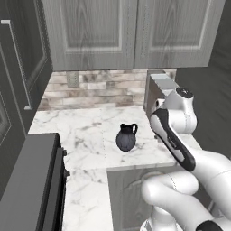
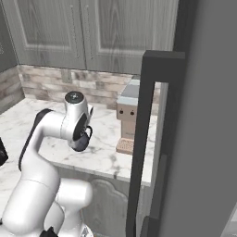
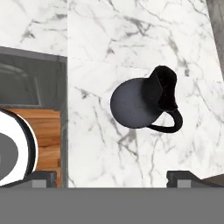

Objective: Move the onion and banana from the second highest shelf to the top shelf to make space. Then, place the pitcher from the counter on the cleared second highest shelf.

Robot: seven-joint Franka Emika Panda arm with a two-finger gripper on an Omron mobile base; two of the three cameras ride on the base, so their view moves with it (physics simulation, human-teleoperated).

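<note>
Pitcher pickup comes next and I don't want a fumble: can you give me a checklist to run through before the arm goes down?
1. Pitcher upright on the counter: ok.
2. Room around it: ok, bare marble on every side; the coffee machine stands apart.
3. Gripper open: ok, fingertips spread wide at the bottom of the hand view.
4. Gripper lined up: ok, roughly; the pitcher sits just above the gap in the hand view, handle toward the right fingertip.
5. Nothing held already: ok.
6. Second highest shelf cleared: cannot tell.
</note>
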